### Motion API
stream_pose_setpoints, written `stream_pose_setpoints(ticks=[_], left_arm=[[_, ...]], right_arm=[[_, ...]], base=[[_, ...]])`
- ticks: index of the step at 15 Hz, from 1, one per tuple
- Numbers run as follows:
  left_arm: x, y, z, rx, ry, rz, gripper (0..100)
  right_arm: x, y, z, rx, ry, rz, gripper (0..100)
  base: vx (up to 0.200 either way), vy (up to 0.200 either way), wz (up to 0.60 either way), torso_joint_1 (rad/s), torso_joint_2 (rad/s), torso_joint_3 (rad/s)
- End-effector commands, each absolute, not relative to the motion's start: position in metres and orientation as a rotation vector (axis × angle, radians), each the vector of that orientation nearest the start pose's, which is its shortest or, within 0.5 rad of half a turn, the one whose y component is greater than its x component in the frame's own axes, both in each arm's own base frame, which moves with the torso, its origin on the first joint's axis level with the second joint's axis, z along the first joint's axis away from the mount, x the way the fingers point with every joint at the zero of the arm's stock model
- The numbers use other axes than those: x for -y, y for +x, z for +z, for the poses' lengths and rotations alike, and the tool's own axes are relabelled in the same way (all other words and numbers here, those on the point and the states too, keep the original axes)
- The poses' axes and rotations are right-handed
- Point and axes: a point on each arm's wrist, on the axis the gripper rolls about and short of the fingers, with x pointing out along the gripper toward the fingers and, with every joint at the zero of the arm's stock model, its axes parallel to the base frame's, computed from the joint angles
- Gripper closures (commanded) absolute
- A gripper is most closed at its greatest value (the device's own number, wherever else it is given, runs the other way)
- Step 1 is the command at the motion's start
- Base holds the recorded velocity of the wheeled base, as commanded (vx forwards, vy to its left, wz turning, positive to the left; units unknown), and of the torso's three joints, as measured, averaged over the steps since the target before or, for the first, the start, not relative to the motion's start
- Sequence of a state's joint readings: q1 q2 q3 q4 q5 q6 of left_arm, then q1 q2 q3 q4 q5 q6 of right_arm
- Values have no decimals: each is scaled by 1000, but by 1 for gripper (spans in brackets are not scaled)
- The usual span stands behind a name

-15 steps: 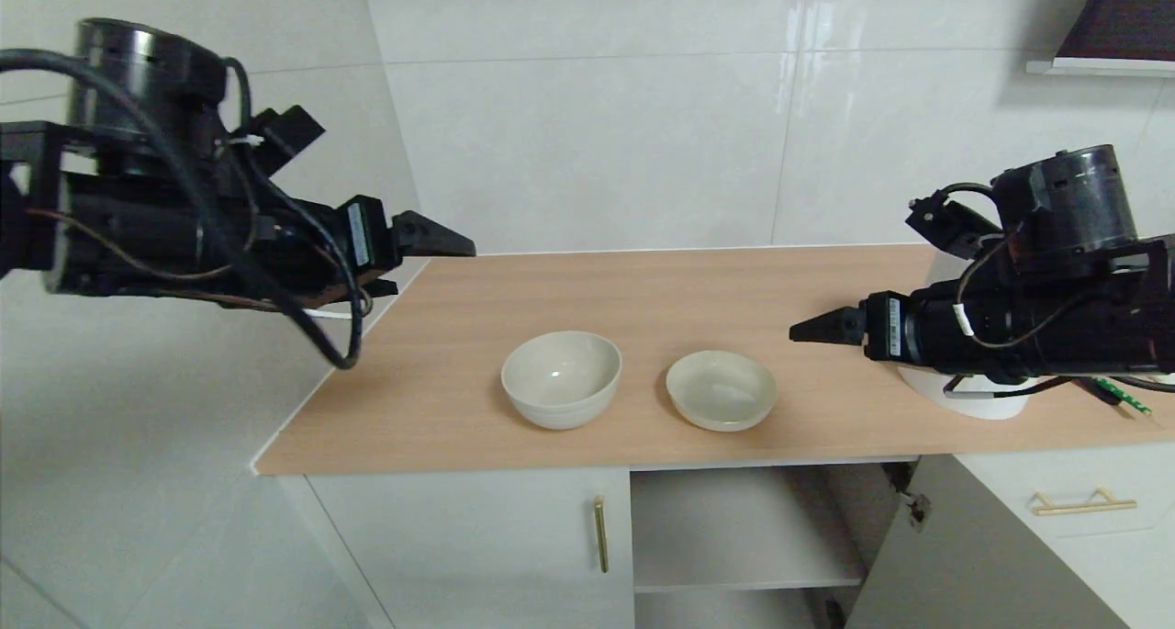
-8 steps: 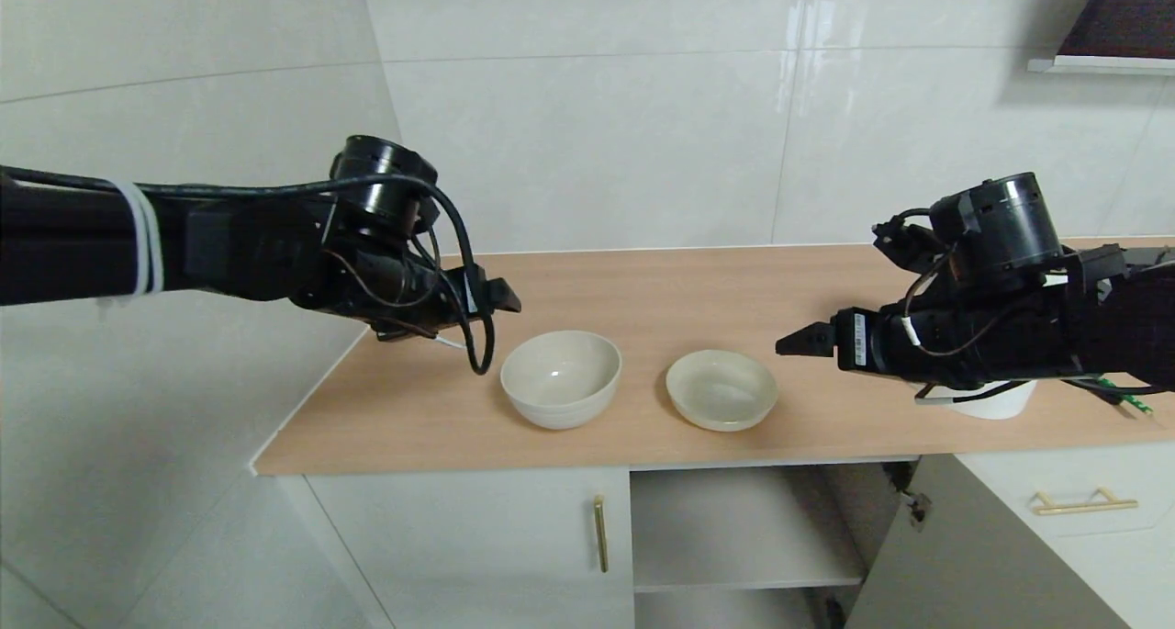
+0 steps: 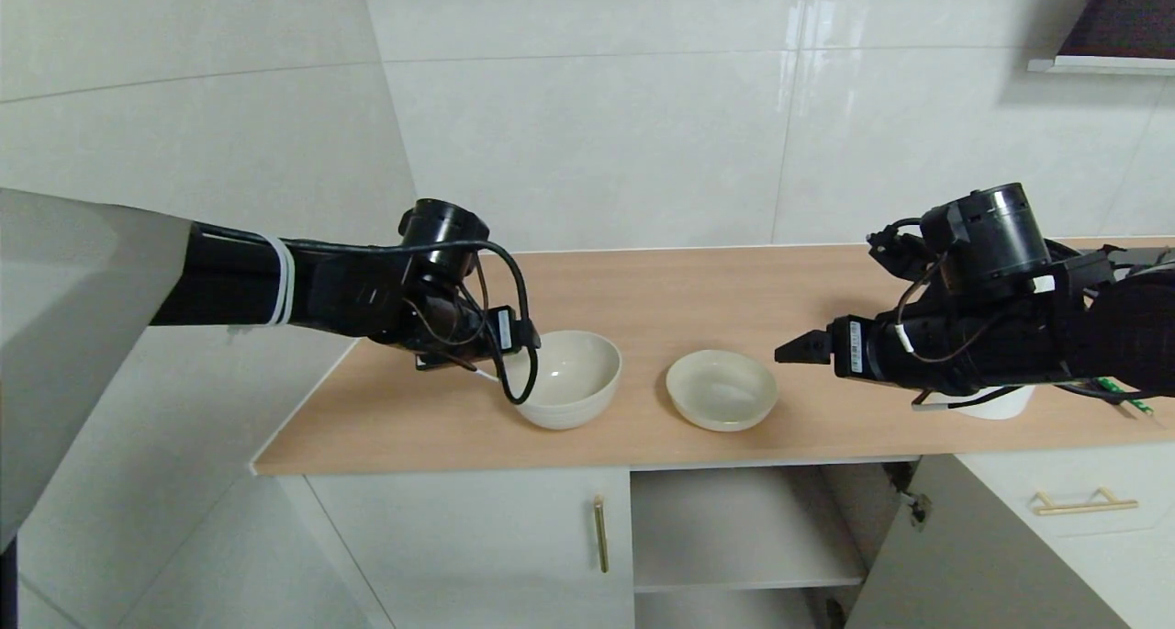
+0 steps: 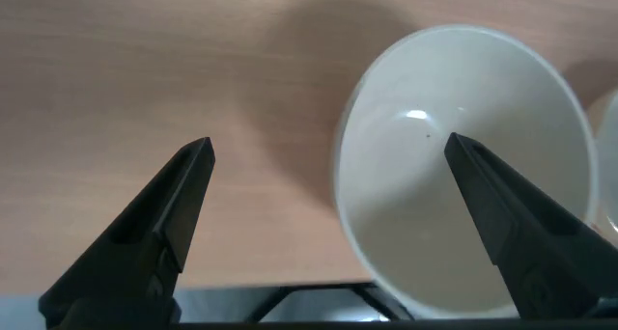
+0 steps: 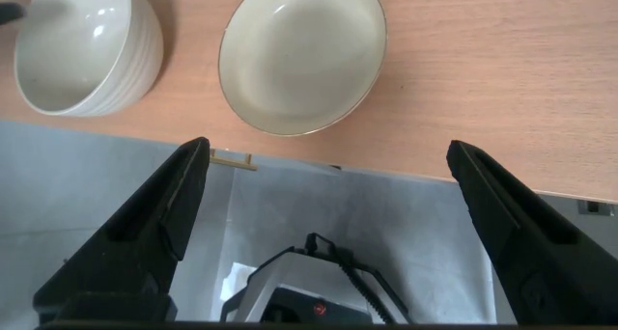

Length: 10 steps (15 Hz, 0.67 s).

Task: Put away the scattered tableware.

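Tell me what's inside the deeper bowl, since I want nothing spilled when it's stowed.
The deeper bowl looks empty: bare glazed inside, one tiny speck. A finger of the left gripper hides part of it.

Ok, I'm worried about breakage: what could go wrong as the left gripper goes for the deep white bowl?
1. The open left gripper straddles the rim of the deep white bowl; a one-wall pinch might slip or tip it.
2. That bowl stands near the front edge of the light wooden counter, with the shallow cream bowl beside it; a nudge could knock them together or push one off.
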<state>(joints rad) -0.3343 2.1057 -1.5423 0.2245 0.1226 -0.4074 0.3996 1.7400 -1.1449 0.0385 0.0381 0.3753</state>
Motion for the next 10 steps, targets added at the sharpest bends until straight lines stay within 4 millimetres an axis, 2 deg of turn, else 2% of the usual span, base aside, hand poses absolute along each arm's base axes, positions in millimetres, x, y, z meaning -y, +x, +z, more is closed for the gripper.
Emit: stream_pose_setpoints(ticks=[1,7,8,10], left_arm=[[138,398,140,-825,-195,-38,0],[140,405,129,-839,-194,-33,0],[141,405,128,-842,-194,-32,100],[140,404,130,-839,-199,-29,100]], right_arm=[[-126,294,200,-697,243,301,0],[-126,294,200,-697,245,301,0],[-126,294,200,-697,245,301,0],[-126,294,200,-697,245,301,0]], base=[[0,0,0,0,0,0],[0,0,0,0,0,0],[0,0,0,0,0,0],[0,0,0,0,0,0]])
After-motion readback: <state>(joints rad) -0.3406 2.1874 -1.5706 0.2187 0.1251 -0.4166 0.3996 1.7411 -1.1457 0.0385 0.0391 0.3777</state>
